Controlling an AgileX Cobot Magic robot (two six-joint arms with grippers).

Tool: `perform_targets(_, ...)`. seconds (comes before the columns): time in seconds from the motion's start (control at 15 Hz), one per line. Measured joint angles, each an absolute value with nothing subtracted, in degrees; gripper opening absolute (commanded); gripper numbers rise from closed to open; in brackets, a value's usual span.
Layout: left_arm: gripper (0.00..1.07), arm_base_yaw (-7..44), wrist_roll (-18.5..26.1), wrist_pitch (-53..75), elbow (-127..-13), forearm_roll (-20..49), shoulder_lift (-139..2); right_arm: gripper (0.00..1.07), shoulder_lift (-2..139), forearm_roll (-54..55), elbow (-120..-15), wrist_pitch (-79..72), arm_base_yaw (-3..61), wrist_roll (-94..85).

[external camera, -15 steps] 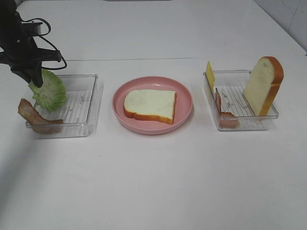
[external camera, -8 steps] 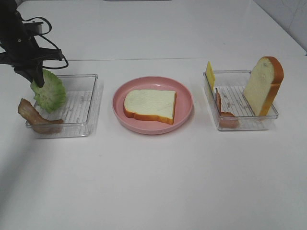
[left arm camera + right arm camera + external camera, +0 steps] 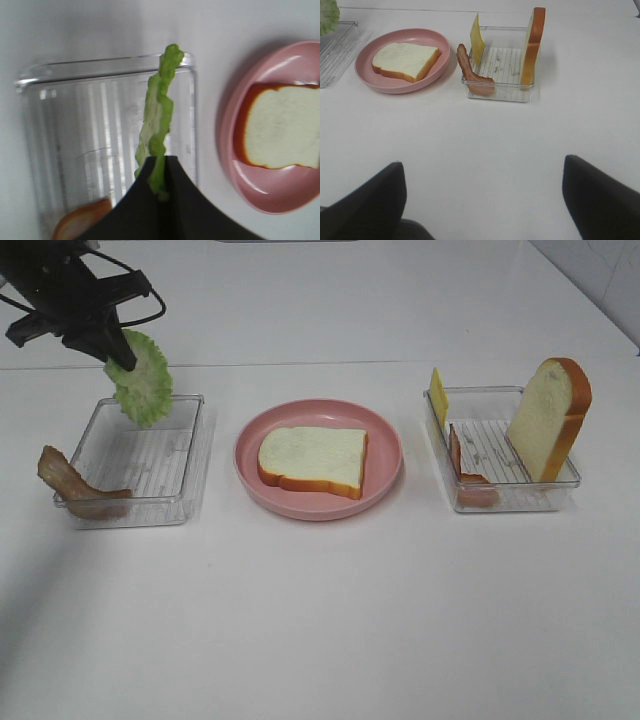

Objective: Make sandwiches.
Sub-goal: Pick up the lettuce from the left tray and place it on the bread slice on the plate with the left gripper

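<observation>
Left claw (image 3: 116, 348) is clamped on the lettuce (image 3: 142, 382), holding it in the air above the left tray (image 3: 196, 440); right claw (image 3: 481, 162) is spread wide with nothing between its tips.

From my high camera the lettuce hangs from the closed tips over the tray's 12 o'clock rim. I can't tell whether its lower edge touches that rim. One bacon strip (image 3: 68, 480) drapes over the same tray's 8 o'clock corner. The plate (image 3: 320, 508) sits mid-bench (image 3: 320, 620), at 3 o'clock from the left tray, with a flat slice (image 3: 312, 458) of bread on it. At 3 o'clock from the plate is the right tray (image 3: 505, 505), with cheese (image 3: 438, 395) standing at its 10 o'clock corner. A second bacon strip (image 3: 460, 462) leans on its 9 o'clock wall, and an upright slice (image 3: 548, 420) stands at its 3 o'clock end. My right claw hovers over the bench, well apart from plate and tray.
</observation>
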State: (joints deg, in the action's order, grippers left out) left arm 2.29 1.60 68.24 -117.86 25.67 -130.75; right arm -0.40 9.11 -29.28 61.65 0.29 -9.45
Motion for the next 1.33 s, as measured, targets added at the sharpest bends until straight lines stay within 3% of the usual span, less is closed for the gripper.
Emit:
perform_targets(0.4, 0.0, 7.45, 8.37, 61.31, -117.86, 42.28, -130.75, 0.81, -0.4, 9.11, -29.28, 61.65, 0.29, -9.45)
perform_targets(0.73, 0.0, 18.79, 8.65, 53.69, -117.86, 44.35, -130.92, 0.81, -0.4, 9.11, -29.28, 61.65, 0.29, -9.45)
perform_targets(1.07, 0.0, 23.38, 8.48, 53.51, -117.91, 47.1, -135.39, 0.81, -0.4, 9.11, -29.28, 61.65, 0.29, -9.45)
perform_targets(1.33, 0.0, 23.78, 8.08, 53.86, -117.91, 46.75, -138.71, 0.81, -0.4, 9.11, -29.28, 61.65, 0.29, -9.45)
